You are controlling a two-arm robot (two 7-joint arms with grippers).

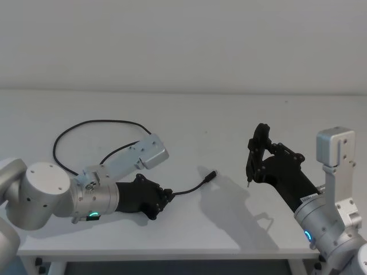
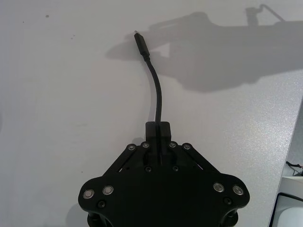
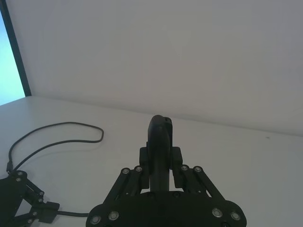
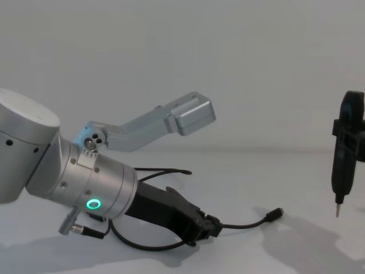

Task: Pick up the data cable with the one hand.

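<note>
We note the data cable (image 2: 158, 99): thin, black, metal-tipped plug at its free end, the rest looping back over the white table (image 1: 189, 114). We see the left gripper (image 1: 166, 195), black and angular, low, pinching the cord short of that plug.

It looks like a robotics lab: a plain white table (image 1: 229, 120) against a blank white wall (image 1: 183, 40).

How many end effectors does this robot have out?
2. The left end effector is low over the table, shut on the data cable; the right end effector hangs shut farther right.
</note>
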